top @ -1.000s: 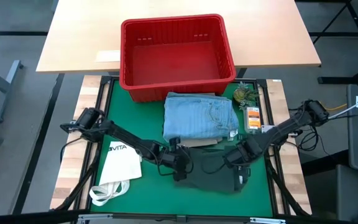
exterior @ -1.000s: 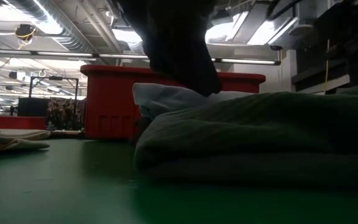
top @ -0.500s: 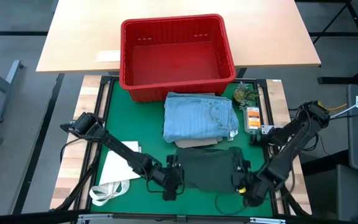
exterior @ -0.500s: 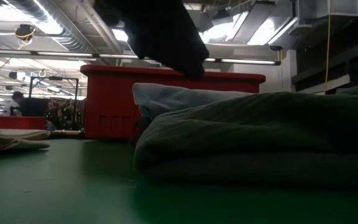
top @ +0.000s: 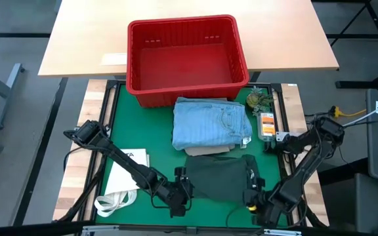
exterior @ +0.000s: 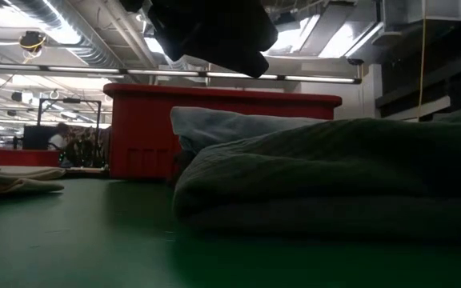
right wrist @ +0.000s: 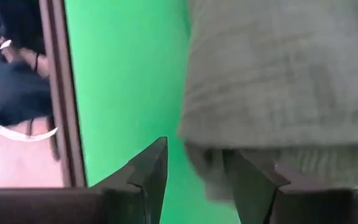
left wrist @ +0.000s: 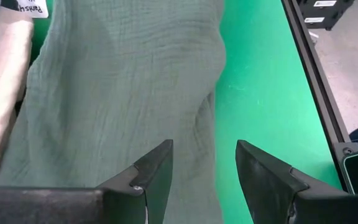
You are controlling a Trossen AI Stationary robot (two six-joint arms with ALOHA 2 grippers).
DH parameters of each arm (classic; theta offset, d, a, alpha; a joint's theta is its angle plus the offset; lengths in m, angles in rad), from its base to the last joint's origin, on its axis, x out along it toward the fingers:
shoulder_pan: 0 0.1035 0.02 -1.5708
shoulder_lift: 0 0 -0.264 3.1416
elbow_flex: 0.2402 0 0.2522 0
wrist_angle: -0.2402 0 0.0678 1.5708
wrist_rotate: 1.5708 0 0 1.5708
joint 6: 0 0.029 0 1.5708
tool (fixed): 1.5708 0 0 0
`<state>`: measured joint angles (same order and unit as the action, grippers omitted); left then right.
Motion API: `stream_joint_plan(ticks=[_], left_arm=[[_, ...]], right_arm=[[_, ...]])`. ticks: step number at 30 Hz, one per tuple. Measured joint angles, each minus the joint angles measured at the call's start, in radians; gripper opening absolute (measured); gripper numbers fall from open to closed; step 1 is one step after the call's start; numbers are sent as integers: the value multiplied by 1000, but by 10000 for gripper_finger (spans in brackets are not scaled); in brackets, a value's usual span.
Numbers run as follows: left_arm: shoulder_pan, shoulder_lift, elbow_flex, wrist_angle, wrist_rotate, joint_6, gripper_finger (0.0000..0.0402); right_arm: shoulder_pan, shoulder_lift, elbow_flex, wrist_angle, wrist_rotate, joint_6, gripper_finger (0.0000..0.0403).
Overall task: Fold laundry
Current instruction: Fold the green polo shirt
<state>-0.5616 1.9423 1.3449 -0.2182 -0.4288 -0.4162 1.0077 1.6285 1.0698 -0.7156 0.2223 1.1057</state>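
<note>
The dark green-grey garment lies folded flat on the green mat, near the table's near edge. My left gripper hovers open at its left near corner; in the left wrist view its gap stands over the cloth's edge. My right gripper hovers open at the right near corner, over cloth and mat. The light blue piece lies folded on the beige piece, farther back. No navy jeans show on the table.
A red basket stands at the mat's far edge. The white tote bag lies left of the garment. Small packets sit along the right side. A black frame rail borders the mat. One arm hangs overhead in the low view.
Both grippers have drawn back from the garment's far part toward the table's near edge, now standing at its near corners. In the low view the arm has risen. The green-grey garment has stayed folded in place.
</note>
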Motion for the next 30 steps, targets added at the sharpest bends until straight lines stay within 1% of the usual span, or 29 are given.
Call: stream_joint_plan(ticks=[3, 8, 11, 17, 19, 21, 23, 26, 27, 28, 30], left_arm=[[1, 0, 0, 3, 0, 0, 169], [3, 1, 0, 3, -2, 0, 169], [3, 3, 0, 3, -2, -2, 169], [-4, 55, 0, 9, 7, -63, 169], [-5, 79, 0, 11, 4, -73, 169], [-5, 104, 0, 10, 4, -79, 169], [-3, 129, 0, 10, 3, -79, 169], [-1, 164, 0, 11, 4, -79, 169], [-2, 175, 0, 12, 5, -79, 169], [-2, 184, 0, 13, 5, -79, 169], [-2, 197, 1, 17, 5, -79, 169]], right_arm=[[0, 0, 0, 13, 40, -2, 156], [0, -1, 0, 17, 56, -2, 156], [0, -1, 0, 17, 86, -2, 156], [0, -1, 0, 16, 91, -2, 150], [0, -1, 0, 14, 91, -2, 134], [0, -1, 0, 9, 91, -3, 111], [0, -1, 0, 9, 90, -3, 81], [0, -1, 0, 9, 79, -10, 26], [0, -1, 0, 9, 75, -11, 14], [0, -1, 0, 8, 73, -10, 9], [0, -1, 0, 9, 65, -11, 14]])
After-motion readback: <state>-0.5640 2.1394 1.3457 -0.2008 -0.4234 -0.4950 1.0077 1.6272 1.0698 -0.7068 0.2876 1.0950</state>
